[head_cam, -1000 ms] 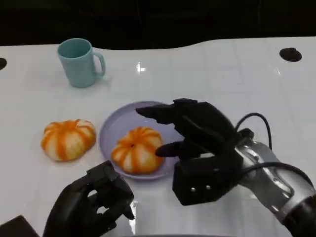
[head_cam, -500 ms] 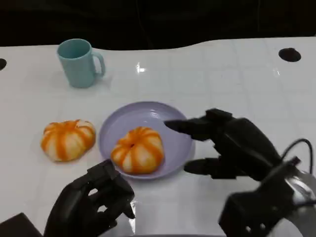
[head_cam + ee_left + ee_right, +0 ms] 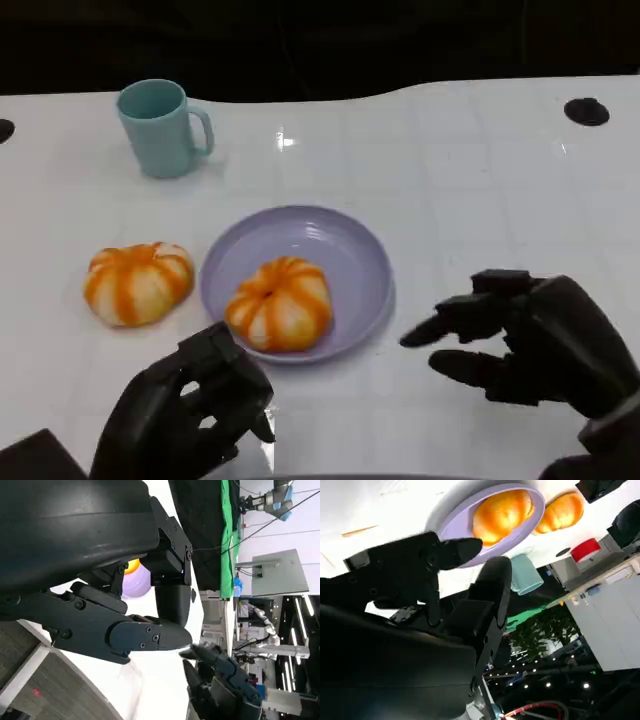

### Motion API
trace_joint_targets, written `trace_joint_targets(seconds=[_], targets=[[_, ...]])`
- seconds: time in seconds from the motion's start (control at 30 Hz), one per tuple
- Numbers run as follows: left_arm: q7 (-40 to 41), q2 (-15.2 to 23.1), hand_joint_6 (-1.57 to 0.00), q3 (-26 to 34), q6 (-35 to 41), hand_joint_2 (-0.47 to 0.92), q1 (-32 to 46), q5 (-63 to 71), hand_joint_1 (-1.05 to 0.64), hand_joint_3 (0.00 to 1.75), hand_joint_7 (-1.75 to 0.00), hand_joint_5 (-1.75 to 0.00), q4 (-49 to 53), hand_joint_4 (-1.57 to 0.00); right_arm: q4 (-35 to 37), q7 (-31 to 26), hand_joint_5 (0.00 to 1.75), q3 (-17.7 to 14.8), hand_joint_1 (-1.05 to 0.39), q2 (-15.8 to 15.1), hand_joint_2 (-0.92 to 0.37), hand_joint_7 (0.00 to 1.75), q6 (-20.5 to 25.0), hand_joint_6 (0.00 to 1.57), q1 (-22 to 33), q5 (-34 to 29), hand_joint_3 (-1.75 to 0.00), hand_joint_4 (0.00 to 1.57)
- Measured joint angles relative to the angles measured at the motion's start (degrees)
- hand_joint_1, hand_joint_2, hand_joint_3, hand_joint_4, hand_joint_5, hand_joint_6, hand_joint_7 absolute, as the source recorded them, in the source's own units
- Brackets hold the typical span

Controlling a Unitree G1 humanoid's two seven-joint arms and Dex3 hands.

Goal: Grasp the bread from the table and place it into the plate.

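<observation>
An orange-and-white striped bread [image 3: 279, 303] lies in the lilac plate [image 3: 350, 250], toward its front left; the right wrist view shows this bread [image 3: 501, 514] on the plate [image 3: 452, 525] too. A second, like bread [image 3: 138, 282] sits on the table left of the plate and appears as the further bread [image 3: 561, 512] in the right wrist view. My right hand [image 3: 530, 345] hovers at the lower right, to the right of the plate, fingers partly closed and holding nothing. My left hand [image 3: 185, 415] is at the bottom left, in front of the plate, fingers curled with nothing in them.
A teal mug [image 3: 162, 126] stands at the back left of the white table [image 3: 480, 170]. A dark round hole [image 3: 587, 110] marks the far right of the tabletop. In the left wrist view the right hand [image 3: 220, 685] shows beyond my own left fingers.
My right hand has pulled back from over the plate toward the lower right, leaving the bread lying in the plate. The left hand and the other bread have not moved.
</observation>
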Motion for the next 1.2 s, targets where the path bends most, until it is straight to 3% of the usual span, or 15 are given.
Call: trace_joint_targets(seconds=[0.3, 0.57, 1.2], targets=[[0.0, 0.0, -0.57, 0.1, 0.2, 0.92, 0.0, -0.1, -0.56, 0.33, -1.52, -1.75, -0.1, -0.64, -1.9, -1.3, 1.46, -3.1, -0.14, -1.8, -0.28, 1.06, -1.3, 0.91, 4.9, -1.1, -1.09, 0.88], [0.0, 0.4, -0.58, 0.8, 0.4, 0.92, 0.0, -0.7, -0.56, 0.32, -1.52, -1.75, -0.2, -0.65, -3.5, -1.8, 1.53, -3.6, -0.11, -1.7, -0.27, 1.12, -1.3, 0.87, 8.7, -1.7, -1.13, 0.85], [-0.8, 1.2, -0.58, 1.5, 0.3, 0.92, 0.3, -1.9, -0.54, 0.31, -1.50, -1.75, 0.2, -0.63, -0.9, -6.7, 1.48, -3.1, -0.10, -0.4, -0.25, 1.08, -0.9, 0.91, 9.6, -5.6, -1.11, 0.89]])
